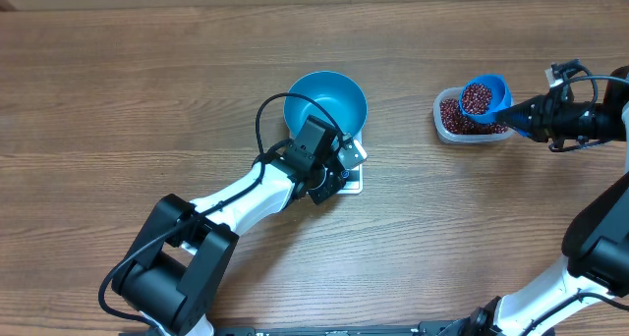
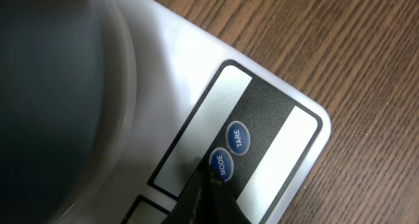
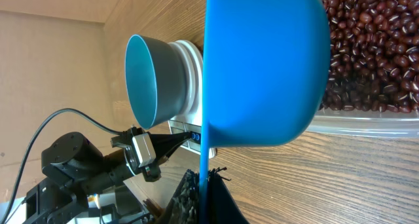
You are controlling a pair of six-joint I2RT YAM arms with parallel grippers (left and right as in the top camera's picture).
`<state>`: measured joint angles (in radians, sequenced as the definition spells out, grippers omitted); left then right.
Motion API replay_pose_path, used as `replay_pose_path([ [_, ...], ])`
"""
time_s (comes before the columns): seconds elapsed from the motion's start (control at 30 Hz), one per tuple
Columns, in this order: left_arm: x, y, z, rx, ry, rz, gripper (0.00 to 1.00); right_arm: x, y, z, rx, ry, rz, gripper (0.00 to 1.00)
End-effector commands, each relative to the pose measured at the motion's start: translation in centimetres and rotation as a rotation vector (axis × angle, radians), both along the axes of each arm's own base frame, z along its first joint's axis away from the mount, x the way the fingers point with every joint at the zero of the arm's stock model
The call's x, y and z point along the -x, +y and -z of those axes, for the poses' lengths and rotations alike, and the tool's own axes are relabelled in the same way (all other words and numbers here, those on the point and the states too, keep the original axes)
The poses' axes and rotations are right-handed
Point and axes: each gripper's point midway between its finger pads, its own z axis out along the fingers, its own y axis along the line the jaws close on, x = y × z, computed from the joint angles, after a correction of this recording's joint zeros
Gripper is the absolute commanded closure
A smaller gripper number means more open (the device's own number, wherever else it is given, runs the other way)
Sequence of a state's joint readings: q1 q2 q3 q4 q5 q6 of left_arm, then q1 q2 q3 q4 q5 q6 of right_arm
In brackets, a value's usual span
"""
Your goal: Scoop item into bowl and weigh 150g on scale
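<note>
The left gripper was closed, its tip touching the MODE button on the scale, where the bowl stood. The right gripper was clamped on the handle of a scoop heaped with beans, held just above the tub holding more of them.

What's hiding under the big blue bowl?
The white scale. The bowl sits on it, so only its edge with the buttons shows; the rest is covered.
</note>
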<state>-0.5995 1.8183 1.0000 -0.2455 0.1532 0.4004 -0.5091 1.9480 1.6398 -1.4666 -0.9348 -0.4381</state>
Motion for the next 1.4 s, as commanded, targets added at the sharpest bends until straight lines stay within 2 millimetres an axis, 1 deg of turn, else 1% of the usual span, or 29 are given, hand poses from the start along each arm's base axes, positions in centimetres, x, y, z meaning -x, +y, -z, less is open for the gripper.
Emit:
replay_pose_path([
  [0.0, 0.5, 0.7, 1.9, -0.037, 0.032, 0.013, 0.96, -0.2, 0.0, -0.2, -0.009, -0.017, 0.0, 0.96],
  [0.33, 0.4, 0.6, 1.9, -0.035, 0.029, 0.012, 0.95, -0.2, 0.0, -0.2, -0.009, -0.016, 0.0, 0.96],
  [0.47, 0.0, 0.4, 1.1, -0.019, 0.005, 0.012, 0.96, -0.2, 0.0, -0.2, -0.009, -0.016, 0.0, 0.96],
  [0.63, -0.5, 0.0, -1.3, 0.013, -0.043, 0.012, 0.96, -0.2, 0.0, -0.2, -0.009, -0.016, 0.0, 0.96],
  [0.77, -0.2, 0.1, -2.6, 0.021, -0.054, 0.014, 0.96, -0.1, -0.1, -0.1, -0.003, -0.013, -0.001, 0.96],
  [0.87, 0.3, 0.4, -3.3, 0.015, -0.046, 0.014, 0.96, -0.1, -0.1, -0.1, -0.003, -0.013, -0.001, 0.96],
  [1.03, 1.3, 1.1, -5.0, 0.013, -0.043, 0.014, 0.96, -0.1, -0.1, -0.1, -0.003, -0.013, -0.001, 0.96],
  [1.37, 3.2, 2.4, -10.1, 0.045, -0.085, 0.016, 0.96, -0.1, -0.1, -0.1, -0.003, -0.013, -0.001, 0.96],
])
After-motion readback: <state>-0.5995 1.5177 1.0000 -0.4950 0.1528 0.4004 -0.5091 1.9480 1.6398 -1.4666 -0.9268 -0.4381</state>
